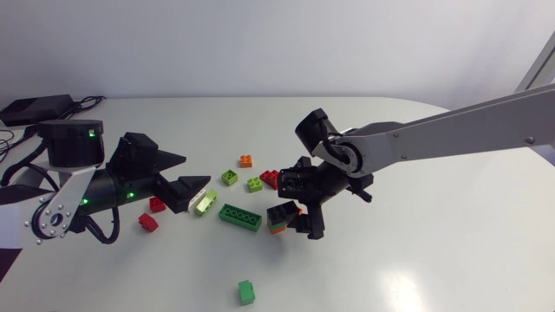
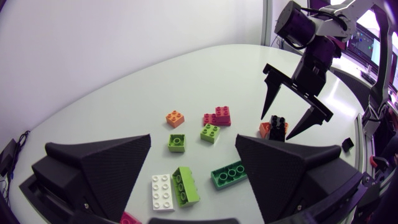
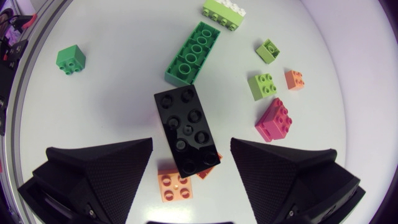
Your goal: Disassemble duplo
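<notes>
Item: our right gripper [image 3: 191, 146], fingers spread, straddling black brick [image 3: 186, 130] stacked on green and orange bricks [image 3: 174, 185]. Risk: unbraced, the stack may lift whole, unseparated

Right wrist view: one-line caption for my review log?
Right hand open above the black brick stacked on green and orange bricks, long green brick just ahead on the white table.
</notes>
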Robot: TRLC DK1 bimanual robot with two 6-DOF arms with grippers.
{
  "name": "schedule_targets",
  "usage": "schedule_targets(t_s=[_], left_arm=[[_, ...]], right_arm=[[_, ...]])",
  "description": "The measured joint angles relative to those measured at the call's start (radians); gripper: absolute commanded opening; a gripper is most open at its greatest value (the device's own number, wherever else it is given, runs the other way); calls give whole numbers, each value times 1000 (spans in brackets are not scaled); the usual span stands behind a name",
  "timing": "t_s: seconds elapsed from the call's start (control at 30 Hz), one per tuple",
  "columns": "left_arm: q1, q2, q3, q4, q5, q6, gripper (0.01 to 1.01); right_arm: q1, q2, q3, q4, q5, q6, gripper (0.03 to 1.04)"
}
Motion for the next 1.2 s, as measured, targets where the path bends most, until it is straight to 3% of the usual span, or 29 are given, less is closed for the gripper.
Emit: schedule_targets(t_s=[0.3,0.57,0.7,1.2], left_arm=[[0,0,0,0,0,0,954],[0,0,0,0,0,0,954],[0,0,0,0,0,0,954],[0,0,0,0,0,0,954]], right_arm=[[-1,0,0,15,27,0,834],[-1,0,0,26,27,0,410],[-1,0,0,27,27,0,352],[-1,0,0,27,25,0,351]])
